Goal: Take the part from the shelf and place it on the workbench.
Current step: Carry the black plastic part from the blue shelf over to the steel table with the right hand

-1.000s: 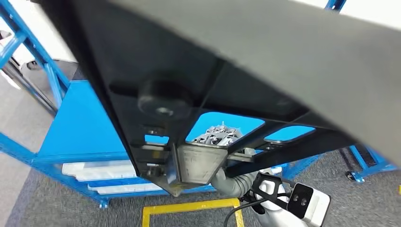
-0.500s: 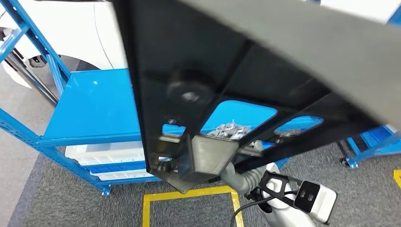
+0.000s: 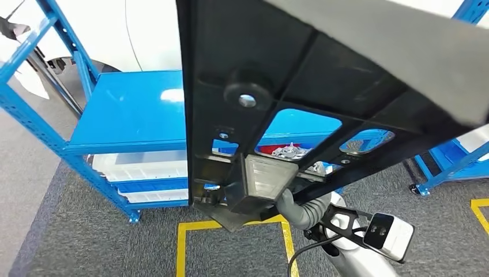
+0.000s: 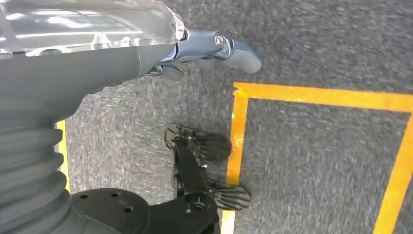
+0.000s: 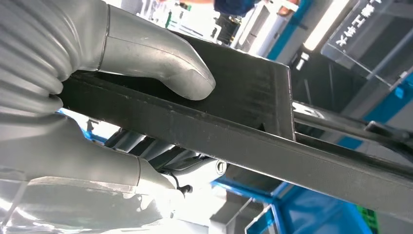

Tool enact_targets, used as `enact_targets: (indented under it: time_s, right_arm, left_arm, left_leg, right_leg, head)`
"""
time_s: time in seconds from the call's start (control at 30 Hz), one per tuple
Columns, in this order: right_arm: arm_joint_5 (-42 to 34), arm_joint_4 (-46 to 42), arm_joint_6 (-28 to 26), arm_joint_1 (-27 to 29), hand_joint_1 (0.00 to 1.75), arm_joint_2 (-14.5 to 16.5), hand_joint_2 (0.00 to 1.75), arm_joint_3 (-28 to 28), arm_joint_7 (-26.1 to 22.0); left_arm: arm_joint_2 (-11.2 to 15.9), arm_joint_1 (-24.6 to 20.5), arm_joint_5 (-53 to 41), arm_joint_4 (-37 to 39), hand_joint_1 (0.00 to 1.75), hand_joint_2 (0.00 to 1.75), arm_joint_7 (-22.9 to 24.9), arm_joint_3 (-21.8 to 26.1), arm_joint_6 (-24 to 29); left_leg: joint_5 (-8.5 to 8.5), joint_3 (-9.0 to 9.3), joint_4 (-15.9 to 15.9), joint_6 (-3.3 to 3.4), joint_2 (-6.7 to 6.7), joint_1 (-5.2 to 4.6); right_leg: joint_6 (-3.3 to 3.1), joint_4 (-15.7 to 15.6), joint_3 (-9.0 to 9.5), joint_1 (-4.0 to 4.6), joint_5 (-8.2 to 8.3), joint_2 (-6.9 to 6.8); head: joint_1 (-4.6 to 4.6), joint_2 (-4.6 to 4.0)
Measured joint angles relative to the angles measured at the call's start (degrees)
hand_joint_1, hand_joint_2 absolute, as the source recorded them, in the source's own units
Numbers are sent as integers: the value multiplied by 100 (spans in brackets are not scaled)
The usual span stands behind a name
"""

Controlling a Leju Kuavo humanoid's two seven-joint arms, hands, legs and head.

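- Beyond the thumb tip of the right hand (image 5: 122, 48), well past the far end of what it grips, stands a clear panel (image 5: 377, 41). A short row of white Chinese characters (image 5: 363, 22) is printed on it (turned on their side from the wrist camera, and too small for me to read for certain).
- The black part (image 5: 234, 131) under that thumb bears no lettering, label or number I can make out.
- On the grey carpet past the fingers of the left hand (image 4: 214, 46) runs a yellow floor outline (image 4: 238, 131), a marking with no words on it.
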Motion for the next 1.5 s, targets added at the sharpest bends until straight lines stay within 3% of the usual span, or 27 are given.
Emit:
enact_targets:
  time_s: [0.07, 0.1, 0.13, 0.17, 0.23, 0.3, 0.33, 0.43, 0.5, 0.6, 0.63, 0.67, 0.73, 0.8, 0.87, 0.9, 0.97, 1.0, 1.03, 1.1, 1.17, 1.2, 1.23, 1.27, 1.33, 1.4, 1.5]
  right_arm:
    - [-12, 2, -7, -1, 175, -49, 175, 9, -2]
    - [-17, 2, -14, 2, 175, -72, 175, 11, -4]
    - [-24, 3, -25, 4, 175, -94, 175, 12, -7]
    - [-28, 3, -41, 5, 175, -117, 175, 13, -11]
    - [-36, 3, -78, 4, 175, -166, 175, 15, -19]
    - [-46, -2, -103, 3, 175, -218, 175, 16, -28]
    - [-52, -4, -114, 11, 175, -249, 175, 16, -32]
    - [-73, -8, -159, 39, 175, -350, 175, 16, -40]
    - [-86, -8, -179, 50, 175, -395, 175, 16, -44]
    - [-102, -8, -181, 65, 175, -436, 175, 16, -46]
    - [-107, -8, -180, 70, 175, -448, 175, 16, -46]
    - [-111, -8, -179, 75, 175, -461, 175, 17, -46]
    - [-122, -8, -186, 87, 175, -480, 175, 19, -46]
    - [-126, -24, -227, 96, 175, -496, 175, 21, -48]
    - [-125, -63, -288, 102, 175, -514, 175, 22, -50]
    - [-122, -83, -312, 106, 175, -523, 175, 23, -50]
    - [-128, -109, -320, 122, 175, -555, 175, 24, -50]
    - [-139, -115, -304, 132, 175, -578, 175, 25, -50]
    - [-160, -121, -272, 141, 175, -603, 175, 25, -50]
    - [-210, -121, -184, 153, 175, -635, 175, 25, -50]
    - [-238, -103, -94, 158, 175, -641, 175, 25, -50]
    - [-232, -93, -64, 152, 175, -640, 175, 25, -50]
    - [-220, -85, -42, 139, 175, -640, 175, 26, -50]
    - [-208, -80, -31, 116, 175, -640, 175, 26, -50]
    - [-198, -70, -16, 52, 175, -641, 175, 27, -50]
    - [-223, -53, 11, 3, 175, -642, 175, 27, -50]
    - [-256, -42, 35, -36, 175, -647, 175, 26, -50]
  left_arm:
    - [0, -5, -4, -1, 0, 175, -1, -2, -4]
    - [1, -4, -8, 0, 0, 175, -1, -2, -5]
    - [0, -2, -15, 1, 0, 175, -1, -3, -6]
    - [-1, -1, -26, 1, 0, 175, -2, -4, -7]
    - [-2, 0, -57, 1, 0, 175, -3, -9, -8]
    - [-2, 0, -93, 1, 0, 175, -3, -21, -8]
    - [-2, -1, -107, 1, 0, 175, -3, -31, -8]
    - [-1, 4, -125, 1, 0, 175, -2, -60, -5]
    - [-1, 18, -138, 1, 0, 175, 0, -74, 1]
    - [-2, 17, -158, 1, 0, 175, 4, -105, 11]
    - [-2, 12, -161, 1, 0, 175, 7, -113, 16]
    - [-2, 8, -162, 1, 0, 175, 11, -116, 21]
    - [-2, 6, -165, 1, 0, 175, 28, -122, 31]
    - [-1, -2, -167, 1, 0, 175, 61, -131, 51]
    - [1, -21, -167, -1, 0, 175, 90, -138, 76]
    - [1, -28, -166, -1, 0, 175, 100, -138, 85]
    - [-1, -21, -162, 0, 0, 175, 121, -138, 95]
    - [-2, -14, -153, 1, 0, 175, 129, -138, 97]
    - [-3, -8, -139, 1, 0, 175, 134, -138, 99]
    - [-4, -3, -104, 1, 0, 175, 141, -137, 103]
    - [-4, 5, -68, 0, 0, 175, 148, -133, 111]
    - [-4, 10, -51, 0, 0, 175, 152, -131, 115]
    - [-6, 13, -33, 0, 0, 175, 155, -129, 119]
    - [-9, 15, -21, 1, 0, 175, 156, -128, 121]
    - [-20, 14, -5, 1, 0, 175, 155, -124, 123]
    - [-26, 11, -2, 1, 0, 175, 154, -115, 126]
    - [-28, 9, 1, 1, 0, 175, 155, -104, 145]
  left_leg:
    - [142, -163, 5, 43, 13, 2]
    - [211, -255, 15, 43, 14, 0]
    - [277, -353, 31, 37, 15, -2]
    - [336, -455, 53, 27, 15, -1]
    - [435, -640, 114, -3, 15, 1]
    - [509, -771, 178, -50, 10, -7]
    - [548, -803, 195, -79, 8, -11]
    - [675, -843, 171, -181, 4, -4]
    - [477, -929, 311, -240, -4, 11]
    - [-372, -1179, 1227, -293, -9, 26]
    - [-533, -1233, 1567, -307, -9, 27]
    - [-549, -1231, 1787, -317, -9, 27]
    - [-236, -986, 1699, -314, -9, 27]
    - [-5, -422, 956, -269, -11, 16]
    - [-111, 52, 228, -205, -14, -7]
    - [-173, 148, 45, -178, -16, -22]
    - [-162, 142, -43, -116, -11, -4]
    - [-130, 127, -54, -81, -3, 9]
    - [-98, 113, -66, -47, 6, 22]
    - [-59, 67, -54, -8, 19, 17]
    - [-41, 20, -25, -2, 20, 12]
    - [-40, 5, -4, -6, 17, 12]
    - [-46, -4, 20, -15, 12, 12]
    - [-59, -8, 46, -30, 7, 12]
    - [-87, -47, 102, -78, 0, -4]
    - [-95, -100, 135, -130, 11, -17]
    - [-181, -141, 216, -209, 27, -6]
  right_leg:
    - [43, 682, -203, -19, -611, 11]
    - [60, 1060, -285, -27, -812, 12]
    - [74, 1332, -306, -35, -871, 13]
    - [82, 1434, -239, -42, -802, 13]
    - [71, 1012, 204, -52, -515, 14]
    - [23, 197, 792, -39, -499, 18]
    - [-7, -87, 966, -23, -549, 22]
    - [-121, -294, 994, 6, -526, 24]
    - [-213, -329, 902, -15, -404, 10]
    - [-290, -341, 681, -13, -216, 0]
    - [-294, -338, 600, -5, -161, 1]
    - [-292, -336, 519, 0, -108, 2]
    - [-271, -327, 375, 5, -9, 4]
    - [-231, -307, 278, 15, 71, 6]
    - [-173, -285, 218, 29, 144, -4]
    - [-141, -280, 197, 33, 182, -10]
    - [-73, -257, 158, 32, 206, -10]
    - [-43, -159, 111, 28, 130, -1]
    - [-17, 54, 22, 21, -18, 7]
    - [24, 805, -275, -3, -429, 18]
    - [52, 1376, -477, -22, -618, 18]
    - [56, 1356, -428, -32, -555, 17]
    - [51, 1111, -272, -40, -404, 17]
    - [33, 714, -52, -44, -230, 18]
    - [-24, 64, 290, -20, -57, 19]
    - [-75, -116, 353, 16, -85, 29]
    - [-164, -190, 353, -12, -64, 62]
  head:
    - [1, 0]
    - [1, 0]
    - [1, 0]
    - [1, 0]
    - [1, 0]
    - [-1, 0]
    - [-1, 0]
    - [1, 0]
    - [-1, 0]
    - [-1, 0]
    - [-1, 0]
    - [-1, 0]
    - [-2, 0]
    - [-1, 0]
    - [-1, 0]
    - [0, 0]
    - [0, 0]
    - [0, 0]
    - [0, 0]
    - [1, 0]
    - [1, 0]
    - [1, 0]
    - [1, 0]
    - [1, 0]
    - [1, 0]
    - [-1, 0]
    - [-1, 0]
